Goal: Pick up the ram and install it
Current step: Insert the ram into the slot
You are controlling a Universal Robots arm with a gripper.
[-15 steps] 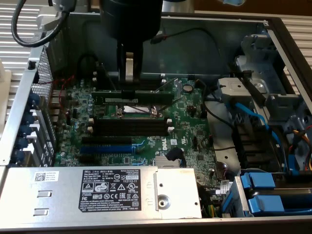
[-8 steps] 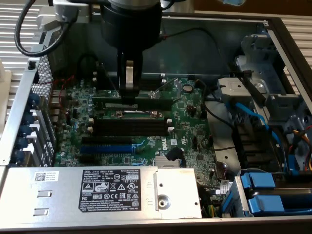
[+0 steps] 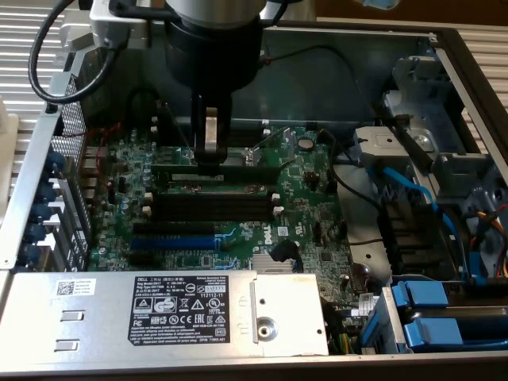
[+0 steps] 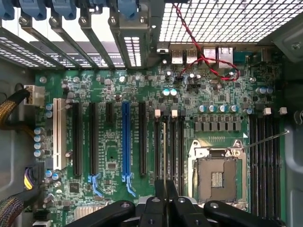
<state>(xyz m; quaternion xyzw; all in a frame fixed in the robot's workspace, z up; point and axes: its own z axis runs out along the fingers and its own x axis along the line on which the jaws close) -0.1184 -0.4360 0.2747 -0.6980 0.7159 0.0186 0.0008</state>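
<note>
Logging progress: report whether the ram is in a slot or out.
Out: the ram is held on edge above the row of memory slots, gripper clamped on it. Fully seated: no.

carrier: open computer case (image 3: 349, 87) | inside: green motherboard (image 3: 127, 198); labelled power supply (image 3: 167, 313); blue drive caddies (image 3: 432, 313)

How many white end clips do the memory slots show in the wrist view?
4 white end clips: two on the slot bank above which the gripper grips the ram, two on the bank past the processor socket. Clips at the other ends may be hidden.
</note>
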